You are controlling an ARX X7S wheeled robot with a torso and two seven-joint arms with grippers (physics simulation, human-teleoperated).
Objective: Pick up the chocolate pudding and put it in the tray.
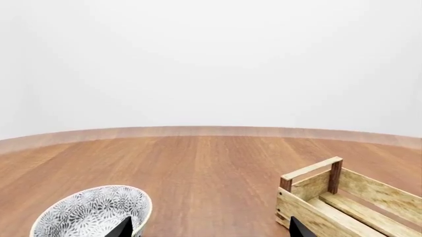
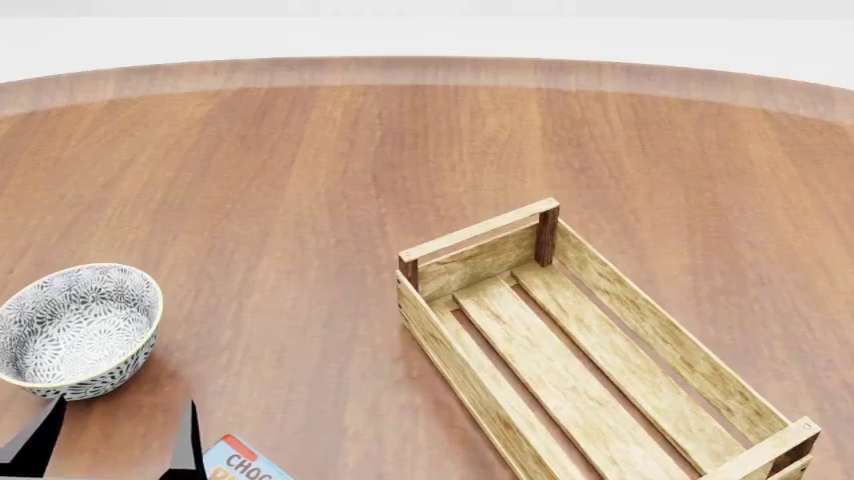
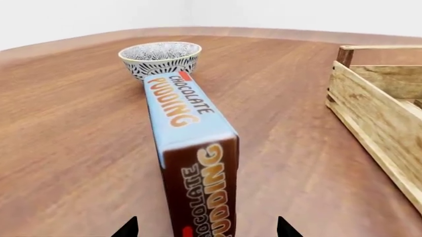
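The chocolate pudding point(image 3: 188, 118), a brown carton with a light blue top, lies on the wooden table pointing toward the bowl. In the head view only its corner point(image 2: 240, 463) shows at the bottom edge. My right gripper point(image 3: 206, 229) is open, its two black fingertips standing either side of the carton's near end with gaps on both sides. The light-wood slatted tray point(image 2: 474, 233) lies empty to the right of the carton, also seen as the tray point(image 3: 369, 103) and the tray point(image 1: 310, 169). My left gripper point(image 1: 211, 229) is open and holds nothing; in the head view this left gripper point(image 2: 114, 450) sits just in front of the bowl.
A grey-white patterned bowl point(image 2: 80, 325) stands at the table's left, just beyond the carton's far end as the bowl point(image 3: 160, 57), and close to my left fingertip as the bowl point(image 1: 92, 212). The table's curved far edge point(image 2: 427, 70) runs across the back.
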